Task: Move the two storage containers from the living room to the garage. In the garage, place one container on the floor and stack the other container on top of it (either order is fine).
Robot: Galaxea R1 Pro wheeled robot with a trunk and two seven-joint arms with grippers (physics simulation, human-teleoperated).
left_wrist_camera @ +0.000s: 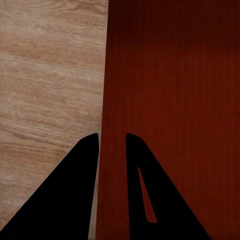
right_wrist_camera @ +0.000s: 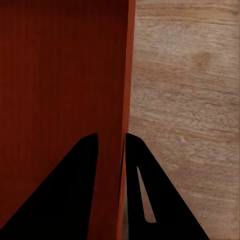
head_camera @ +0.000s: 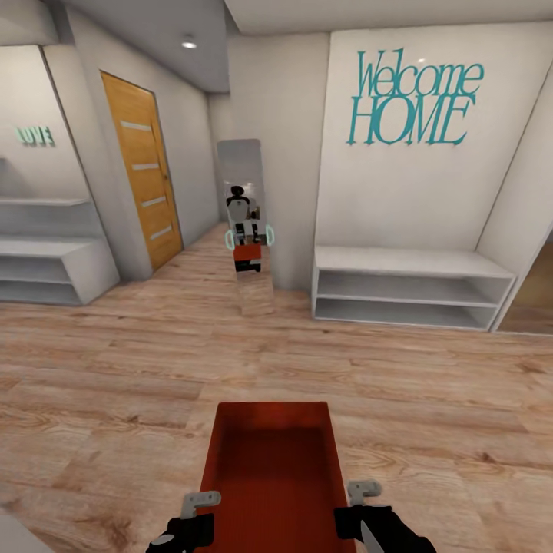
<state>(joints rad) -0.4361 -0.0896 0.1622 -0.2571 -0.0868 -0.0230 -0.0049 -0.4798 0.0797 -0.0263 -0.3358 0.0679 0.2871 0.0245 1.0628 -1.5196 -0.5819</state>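
Above the wood plank floor (head_camera: pixel 115 369), storage container (head_camera: pixel 273 468) between left pincer (left_wrist_camera: pixel 112 145) and right pincer (right_wrist_camera: pixel 111 145), both clamped on its walls.

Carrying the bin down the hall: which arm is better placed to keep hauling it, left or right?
Neither alone. The left gripper pinches one side wall of the storage container, the right gripper the opposite wall. It is a symmetric two-arm carry over the wood floor, so probably keep both.

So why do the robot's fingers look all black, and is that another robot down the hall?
In both wrist views the fingers are unlit silhouettes close to the camera, each pair pinching a wall of the orange-red container, whose inside is shaded darker. In the head view the hall figure is the robot's own reflection in a standing mirror; a ceiling light glows above.
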